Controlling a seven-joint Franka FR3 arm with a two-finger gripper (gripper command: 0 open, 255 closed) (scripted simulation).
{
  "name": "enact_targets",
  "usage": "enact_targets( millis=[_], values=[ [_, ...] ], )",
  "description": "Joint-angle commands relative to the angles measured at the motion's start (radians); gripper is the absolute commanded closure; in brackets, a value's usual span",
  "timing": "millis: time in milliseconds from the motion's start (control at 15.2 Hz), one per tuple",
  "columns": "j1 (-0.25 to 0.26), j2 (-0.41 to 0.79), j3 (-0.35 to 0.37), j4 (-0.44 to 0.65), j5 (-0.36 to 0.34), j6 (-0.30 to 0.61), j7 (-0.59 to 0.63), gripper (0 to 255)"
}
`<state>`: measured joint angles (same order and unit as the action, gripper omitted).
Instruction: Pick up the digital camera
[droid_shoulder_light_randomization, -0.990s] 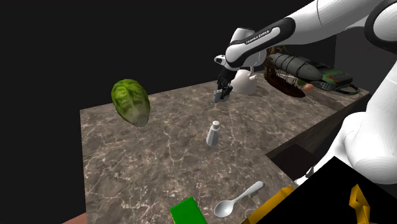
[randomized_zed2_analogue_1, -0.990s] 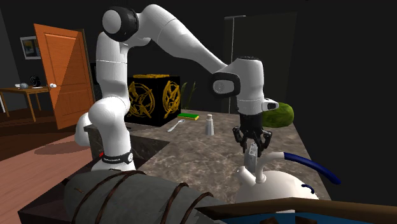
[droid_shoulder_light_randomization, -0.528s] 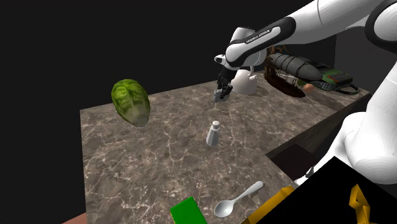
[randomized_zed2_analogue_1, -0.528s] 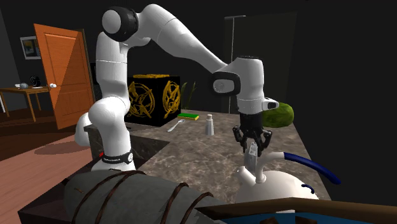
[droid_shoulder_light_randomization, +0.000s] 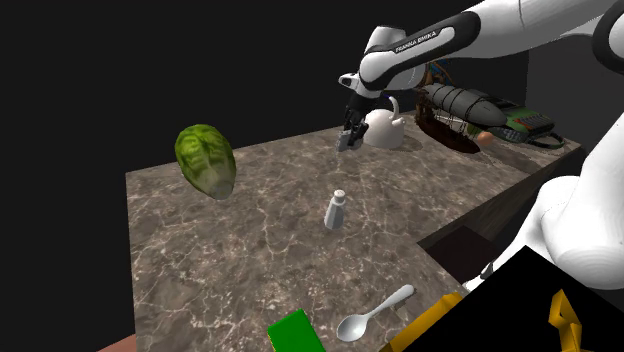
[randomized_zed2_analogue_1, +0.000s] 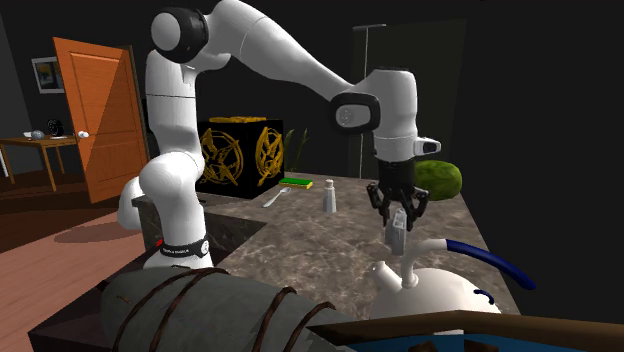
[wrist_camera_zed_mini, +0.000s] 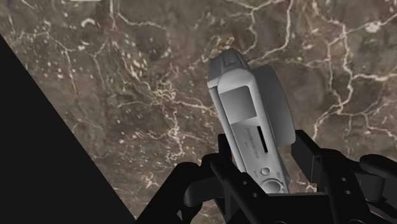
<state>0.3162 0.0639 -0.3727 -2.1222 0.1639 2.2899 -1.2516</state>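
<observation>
The digital camera (wrist_camera_zed_mini: 245, 114), a slim silver-grey body, is sitting clamped between the two black fingers of the end effector (randomized_zed2_analogue_1: 398, 210), which is closing on its narrow sides near one end. That grip is leaving most of the body sticking out past the fingertips, pointing down toward the counter (droid_shoulder_light_randomization: 250, 240). From the second exterior view it appears to be hanging clear of the marble, over the counter's far side in the shoulder view, so the pick-up is looking close to done. Holding it by one end is probably giving the long free part some leverage to swing, so a steady rise is what the next move is calling for.

Just beside the camera a white teapot (droid_shoulder_light_randomization: 385, 130) is standing with its lid on, so what it is holding cannot be told. Behind it a brown model ship is resting. Farther out, a small shaker (droid_shoulder_light_randomization: 336, 209) is standing upright mid-counter, and a green leafy head (droid_shoulder_light_randomization: 206, 160) is sitting well apart near the far corner.
</observation>
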Motion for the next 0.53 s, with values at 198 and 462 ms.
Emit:
enact_targets(
  millis=[198, 462],
  values=[
    [0.002, -0.034, -0.001, 0.034, -0.024, -0.064, 0.023, 255],
    [0.003, -0.046, -0.001, 0.05, -0.033, -0.091, 0.03, 255]
  ],
)
